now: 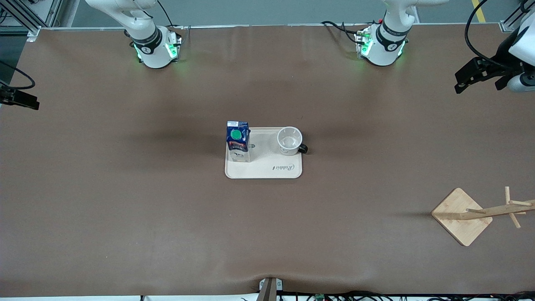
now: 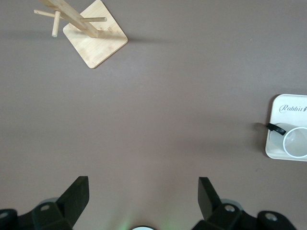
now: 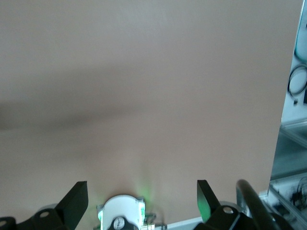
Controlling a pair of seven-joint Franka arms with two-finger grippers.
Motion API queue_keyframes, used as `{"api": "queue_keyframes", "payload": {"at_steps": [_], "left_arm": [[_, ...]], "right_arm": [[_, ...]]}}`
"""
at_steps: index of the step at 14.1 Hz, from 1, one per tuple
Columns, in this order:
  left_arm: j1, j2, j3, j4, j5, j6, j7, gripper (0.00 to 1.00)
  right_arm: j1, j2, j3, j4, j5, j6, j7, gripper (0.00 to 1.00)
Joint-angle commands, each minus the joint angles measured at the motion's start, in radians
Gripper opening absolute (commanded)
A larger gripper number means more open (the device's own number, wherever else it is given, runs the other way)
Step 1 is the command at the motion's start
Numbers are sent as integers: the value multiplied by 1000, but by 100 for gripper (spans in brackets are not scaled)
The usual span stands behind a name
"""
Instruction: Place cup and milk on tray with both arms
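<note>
The cream tray (image 1: 267, 169) lies at the table's middle. The dark blue milk carton (image 1: 238, 141) with a green cap stands upright on its end toward the right arm. The white cup (image 1: 289, 140) stands upright on its end toward the left arm, with the black handle over the tray's edge. The left gripper (image 1: 462, 83) is open and empty, raised over the left arm's end of the table. Its wrist view (image 2: 144, 191) shows the cup (image 2: 295, 143) and a tray corner (image 2: 290, 115). The right gripper (image 1: 33, 103) is open and empty in its wrist view (image 3: 142, 194), raised at the right arm's end.
A wooden stand with pegs on a diamond-shaped base (image 1: 462, 216) stands upright toward the left arm's end, nearer the front camera than the tray; it also shows in the left wrist view (image 2: 96, 40). The right arm's lit base (image 3: 122, 211) shows in the right wrist view.
</note>
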Motion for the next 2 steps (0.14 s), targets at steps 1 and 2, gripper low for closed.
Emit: {"api": "queue_keyframes", "payload": {"at_steps": [1, 2], "left_arm": [[13, -15, -1, 1, -2, 1, 15, 100], [13, -15, -1, 1, -2, 1, 15, 100]], "right_arm": [[-37, -43, 17, 19, -18, -164, -5, 100], [-41, -94, 15, 39, -18, -193, -5, 100]]}}
